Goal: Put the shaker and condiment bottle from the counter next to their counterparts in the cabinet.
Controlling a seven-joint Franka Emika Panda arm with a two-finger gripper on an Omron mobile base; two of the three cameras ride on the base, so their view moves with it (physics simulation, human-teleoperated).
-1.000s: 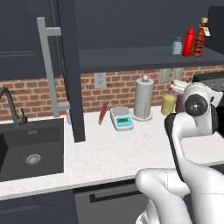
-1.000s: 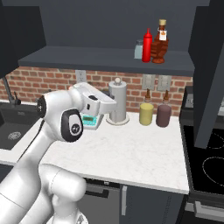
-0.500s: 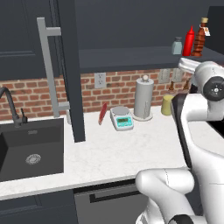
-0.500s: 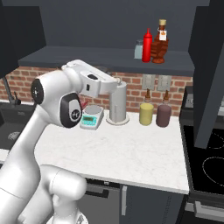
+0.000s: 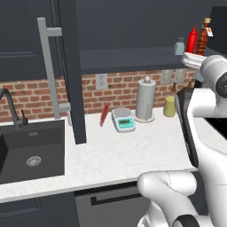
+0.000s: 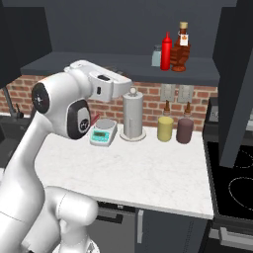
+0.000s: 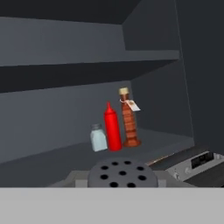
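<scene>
gripper (image 7: 121,181) clenched on shaker (image 7: 122,175); faced cabinet shelf (image 7: 57,154) where amber bottle (image 7: 129,119), red bottle (image 7: 112,127), second shaker (image 7: 98,138) stood.

Both base views look forward over the table (image 5: 111,155) at the cabinet (image 6: 123,66) shelf; the hand view probably faces it nearer.

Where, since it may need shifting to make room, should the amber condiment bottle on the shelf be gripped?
Probably grip the condiment bottle on its ribbed upper body, below the tag, from the cabinet front: it stands upright, and the red squeeze bottle beside it narrows to a nozzle, leaving room.
</scene>
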